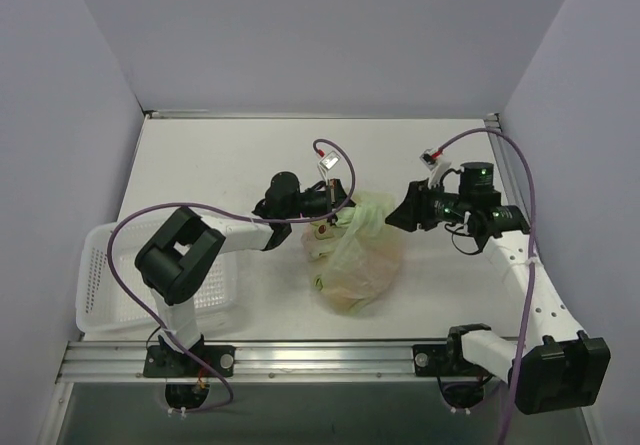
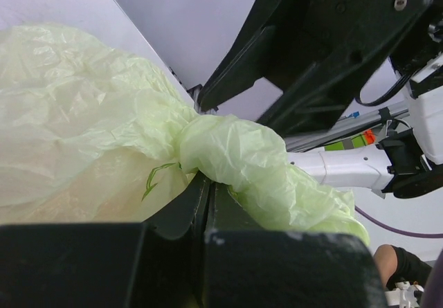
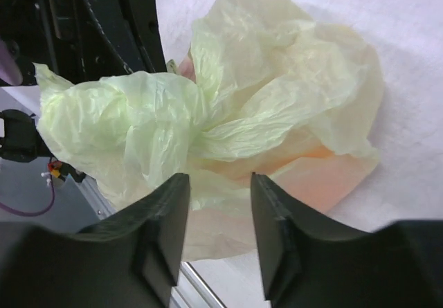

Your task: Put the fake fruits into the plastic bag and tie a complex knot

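Nearby, right claw [image 1: 393, 217] gapes just right of plastic bag [image 1: 365, 265], untouching.

My left arm [image 1: 235, 233] and right arm [image 1: 545, 300] are white links with black joints. A purple cable [image 1: 120, 255] loops over my black left gripper [image 1: 335, 208]; green lights [image 1: 483, 172] glow behind my right gripper [image 1: 393, 217].

We read no text anywhere; only a green mark [image 2: 158, 176] on the plastic bag [image 2: 83, 114], illegible.
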Available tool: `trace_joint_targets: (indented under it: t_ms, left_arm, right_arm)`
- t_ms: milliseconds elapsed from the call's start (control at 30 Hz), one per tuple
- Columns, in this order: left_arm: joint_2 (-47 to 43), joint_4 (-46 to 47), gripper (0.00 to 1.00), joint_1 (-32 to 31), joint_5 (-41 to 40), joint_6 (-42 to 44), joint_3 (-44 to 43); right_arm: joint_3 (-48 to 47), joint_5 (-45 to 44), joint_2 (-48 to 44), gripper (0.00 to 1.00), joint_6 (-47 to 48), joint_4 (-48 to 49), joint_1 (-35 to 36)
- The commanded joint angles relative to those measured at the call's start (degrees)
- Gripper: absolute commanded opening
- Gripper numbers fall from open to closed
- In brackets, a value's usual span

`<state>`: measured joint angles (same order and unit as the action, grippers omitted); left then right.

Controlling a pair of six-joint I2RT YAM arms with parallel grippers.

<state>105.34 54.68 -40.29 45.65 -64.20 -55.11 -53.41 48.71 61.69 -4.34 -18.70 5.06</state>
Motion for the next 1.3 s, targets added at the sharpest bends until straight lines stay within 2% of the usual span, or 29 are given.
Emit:
trace_joint_targets:
  t_ms: [0, 33, 233, 367, 400, 433, 500, 533, 600, 700, 733, 767, 800, 833, 933, 1000, 1167, 1267]
  left_arm:
    - [-1.63, 4.12, 0.00, 0.13, 0.85, 0.13, -0.70]
    - [-1.45, 4.12, 0.00, 0.21, 0.76, 0.13, -0.79]
    - [-1.10, 5.43, 0.00, -0.22, 1.63, -0.66, -0.87]
    - [-1.19, 6.41, 0.00, -1.01, 2.69, -1.36, -0.70]
    - [-1.19, 6.50, 0.00, -1.19, 2.60, -1.27, -0.61]
    - [-1.28, 6.50, 0.00, -1.28, 2.26, -1.19, -0.18]
    - [-1.36, 6.32, 0.00, -1.28, 0.94, -0.84, 0.09]
    - [-1.36, 5.45, 0.00, -1.10, 0.15, -0.57, 0.27]
    - [-1.10, 4.48, 0.00, -0.58, -0.91, 0.56, 0.44]
    - [-0.23, 3.60, 0.00, -0.66, -2.05, 1.10, 0.01]
    - [0.13, 3.60, 0.00, -0.66, -2.05, 0.93, -0.26]
    - [0.48, 3.60, 0.00, -0.66, -2.14, 0.84, -0.35]
    - [0.48, 3.51, 0.00, -0.66, -2.06, 0.92, -0.69]
    - [0.39, 3.60, 0.00, -0.49, -1.88, 0.92, -0.70]
    - [-0.48, 3.60, 0.00, -0.05, -1.27, 1.19, 0.09]
    - [-1.10, 3.51, 0.00, 0.39, -0.83, 1.19, 1.05]
    - [-1.63, 3.68, 0.00, 0.48, -0.47, 1.45, 1.76]
    - [-1.80, 3.77, 0.00, 0.48, -0.12, 1.45, 1.50]
  right_arm:
    - [1.37, -2.21, -0.16, 0.44, 1.53, 2.16, 5.63]
    - [1.81, -2.91, -0.43, 0.51, 1.53, 2.78, 6.97]
    - [1.73, -4.23, 2.64, 0.62, -1.99, 8.06, 11.28]
    - [-0.64, -3.11, 6.24, 0.63, -4.09, 10.51, 12.43]
    - [-0.91, -2.57, 6.60, 0.60, -5.06, 11.13, 12.78]
    - [-1.69, -2.39, 6.95, 0.43, -6.20, 11.49, 13.30]
    - [-2.40, -2.74, 7.13, 0.29, -7.61, 11.67, 14.97]
    - [-3.10, -2.48, 7.13, 0.18, -8.22, 11.41, 15.41]
    - [-4.16, -2.13, 7.04, 0.16, -8.41, 9.22, 17.52]
    - [-5.56, -2.13, 7.39, 0.19, -7.97, 6.49, 19.81]
    - [-5.74, -2.04, 7.74, 0.24, -7.44, 6.05, 20.16]
    - [-6.18, -2.21, 8.18, 0.29, -6.57, 4.65, 20.25]
    - [-6.62, -2.74, 8.27, 0.43, -4.47, 3.16, 19.82]
    - [-6.97, -3.18, 8.27, 0.50, -3.32, 1.84, 19.38]
    - [-7.24, -2.66, 6.34, 0.68, -0.94, -1.69, 15.52]
    - [-7.67, -0.64, 4.41, 0.74, 0.38, -3.79, 13.23]
    - [-9.17, 3.75, 0.90, 0.76, 3.02, -7.31, 3.66]
    - [-8.29, 4.81, 0.88, 0.60, 3.63, -6.62, -1.62]
